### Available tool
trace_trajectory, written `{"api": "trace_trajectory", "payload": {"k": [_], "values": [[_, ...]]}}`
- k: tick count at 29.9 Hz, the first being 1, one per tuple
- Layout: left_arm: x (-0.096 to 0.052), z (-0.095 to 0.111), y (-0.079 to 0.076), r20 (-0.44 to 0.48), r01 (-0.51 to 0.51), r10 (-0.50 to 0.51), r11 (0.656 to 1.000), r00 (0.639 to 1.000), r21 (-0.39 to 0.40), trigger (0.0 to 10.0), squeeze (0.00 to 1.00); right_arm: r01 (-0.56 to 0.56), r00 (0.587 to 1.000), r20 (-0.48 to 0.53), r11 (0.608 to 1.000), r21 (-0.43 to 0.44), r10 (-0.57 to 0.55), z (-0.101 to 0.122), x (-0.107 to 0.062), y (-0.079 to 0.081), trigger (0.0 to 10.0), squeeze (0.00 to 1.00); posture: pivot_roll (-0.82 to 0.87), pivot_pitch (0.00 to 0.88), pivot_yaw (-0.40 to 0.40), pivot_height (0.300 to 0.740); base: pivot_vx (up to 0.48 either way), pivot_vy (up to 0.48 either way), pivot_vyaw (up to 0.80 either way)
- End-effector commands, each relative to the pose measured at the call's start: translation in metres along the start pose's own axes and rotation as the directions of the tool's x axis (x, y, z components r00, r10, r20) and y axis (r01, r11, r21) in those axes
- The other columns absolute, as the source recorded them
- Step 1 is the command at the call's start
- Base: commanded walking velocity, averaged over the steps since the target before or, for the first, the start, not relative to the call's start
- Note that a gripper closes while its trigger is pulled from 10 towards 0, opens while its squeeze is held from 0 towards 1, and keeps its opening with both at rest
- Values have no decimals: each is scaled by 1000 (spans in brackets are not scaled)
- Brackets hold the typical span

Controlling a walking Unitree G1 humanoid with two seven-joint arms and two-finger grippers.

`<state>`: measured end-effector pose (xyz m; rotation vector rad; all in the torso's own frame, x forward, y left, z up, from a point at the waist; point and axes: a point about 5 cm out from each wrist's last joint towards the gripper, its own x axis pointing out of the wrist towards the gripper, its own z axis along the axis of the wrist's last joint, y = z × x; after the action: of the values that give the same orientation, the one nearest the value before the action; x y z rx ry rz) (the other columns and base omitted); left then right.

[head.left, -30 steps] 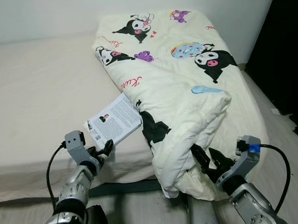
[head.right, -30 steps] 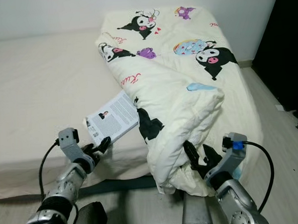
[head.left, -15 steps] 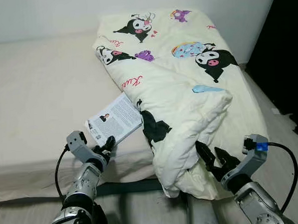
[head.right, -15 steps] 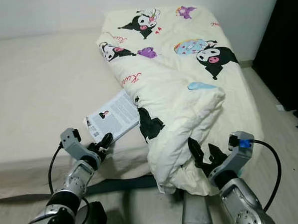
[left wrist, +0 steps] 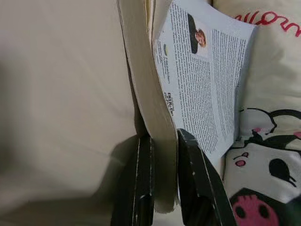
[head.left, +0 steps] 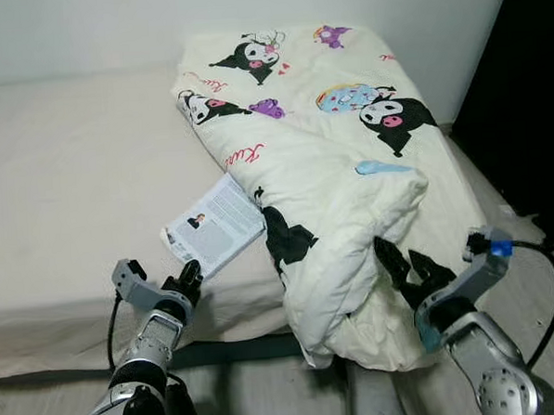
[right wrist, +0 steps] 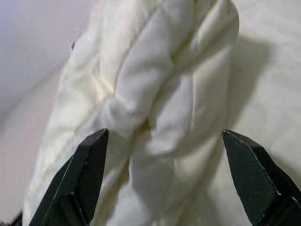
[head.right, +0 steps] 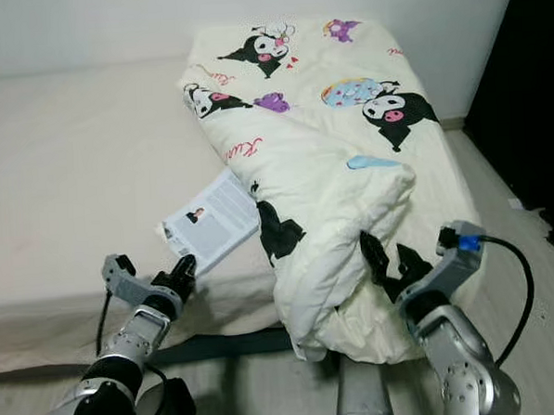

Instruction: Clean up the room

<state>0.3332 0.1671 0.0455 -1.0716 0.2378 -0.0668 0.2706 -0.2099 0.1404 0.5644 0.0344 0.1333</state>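
We look along our right gripper [right wrist: 167, 176] at a bunched fold of the cream quilt [right wrist: 150, 94] — thick, puckered, lit from one side. Our two black fingertips [right wrist: 87, 172] stand spread wide, one at either side of the bulge, with the fabric between them. Beyond the fold lies a smoother stretch of cream cloth — shadowed beside the bulge.

Soft puffy cloth quilt [head.left: 332, 195], matt paper book [head.left: 214, 227], smooth bedsheet [head.left: 71, 181]
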Motion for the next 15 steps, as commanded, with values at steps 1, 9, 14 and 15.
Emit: {"api": "trace_trajectory", "payload": {"k": [1, 9, 14, 15], "values": [[-3, -17, 3, -84, 7, -11, 999, 996, -43, 0, 0, 22, 1000, 14, 999, 38, -23, -1, 2, -5, 10000, 0, -212, 106, 70, 436, 0, 0, 0], [3, 9, -8, -24, 77, -78, 997, 997, -18, 0, 0, 66, 997, 34, 979, 192, -74, -16, 15, -9, 10000, 0, -165, 61, 101, 436, 0, 0, 0], [13, 78, -42, 176, 137, -155, 984, 972, 112, 0, 0, 65, 996, 36, 946, 317, -80, -28, 30, -13, 10000, 0, -89, 0, 107, 436, 0, 0, 0], [13, 114, -64, 272, 154, -204, 969, 940, 193, 0, 0, 48, 998, 14, 955, 292, -55, -33, 39, -8, 10000, 0, -76, 0, 106, 436, 0, 0, 0]]}}
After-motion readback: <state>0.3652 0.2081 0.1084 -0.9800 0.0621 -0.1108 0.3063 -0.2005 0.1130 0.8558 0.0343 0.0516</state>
